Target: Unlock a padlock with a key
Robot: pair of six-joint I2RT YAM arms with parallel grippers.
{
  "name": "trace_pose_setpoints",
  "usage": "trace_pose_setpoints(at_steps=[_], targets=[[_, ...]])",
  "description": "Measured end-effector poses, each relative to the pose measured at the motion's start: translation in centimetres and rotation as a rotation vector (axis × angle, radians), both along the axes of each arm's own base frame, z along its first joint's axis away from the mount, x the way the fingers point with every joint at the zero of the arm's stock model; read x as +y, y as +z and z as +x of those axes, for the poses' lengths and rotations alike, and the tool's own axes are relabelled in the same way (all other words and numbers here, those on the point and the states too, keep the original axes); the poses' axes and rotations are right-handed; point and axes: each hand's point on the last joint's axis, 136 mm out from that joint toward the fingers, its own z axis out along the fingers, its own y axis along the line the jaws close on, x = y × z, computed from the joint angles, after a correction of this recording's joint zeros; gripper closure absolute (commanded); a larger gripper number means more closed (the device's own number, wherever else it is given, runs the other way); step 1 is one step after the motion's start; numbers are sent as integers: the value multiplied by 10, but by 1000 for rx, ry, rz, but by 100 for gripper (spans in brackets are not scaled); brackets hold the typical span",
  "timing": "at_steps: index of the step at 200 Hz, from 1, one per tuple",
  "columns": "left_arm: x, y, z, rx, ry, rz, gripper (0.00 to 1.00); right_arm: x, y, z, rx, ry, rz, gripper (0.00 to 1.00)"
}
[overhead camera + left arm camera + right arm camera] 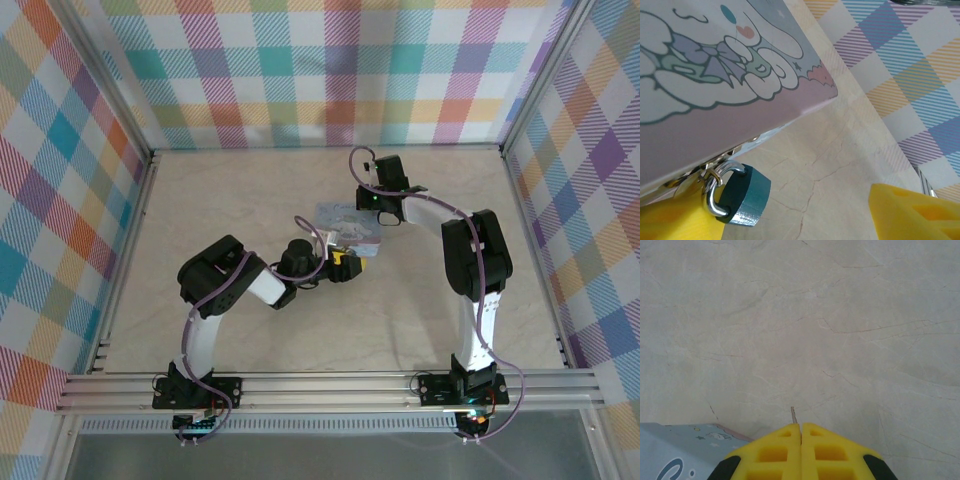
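Right pincer [801,427] tight on mostly hidden key [794,415]

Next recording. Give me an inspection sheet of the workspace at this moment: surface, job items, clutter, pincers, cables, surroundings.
Surface: pale marbled table.
Job's things: padlock hangs by its shackle from the clasp of the cartoon tin; a thin metal tip, likely the key, pokes out of the right pincer.
Clutter: nothing seen.
Pincers: left pincer open, one finger beside the padlock; right pincer shut on the key.
Cables: purple cables loop along both arms.
Surroundings: plaid walls, metal frame.
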Motion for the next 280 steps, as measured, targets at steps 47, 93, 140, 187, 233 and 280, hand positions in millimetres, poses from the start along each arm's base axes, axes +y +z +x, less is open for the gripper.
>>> trace_pose_setpoints(at_steps=[47, 93, 140, 187, 233, 280], targets=[[4, -1, -4, 18, 5, -18, 30, 1, 0, 0, -7, 1, 3, 100], [5, 0, -5, 26, 11, -31, 26, 2, 0, 0, -6, 4, 3, 100], [-4, 4, -5, 17, 3, -40, 20, 2, 0, 0, -7, 3, 3, 100], [-9, 5, -4, 10, 8, -43, 20, 3, 0, 0, -10, 3, 5, 100], [-12, 2, -2, 32, 8, -59, 31, 2, 0, 0, -13, 3, 6, 100], [-11, -2, -3, 56, 10, -52, 42, 2, -1, -2, -12, 3, 6, 100]])
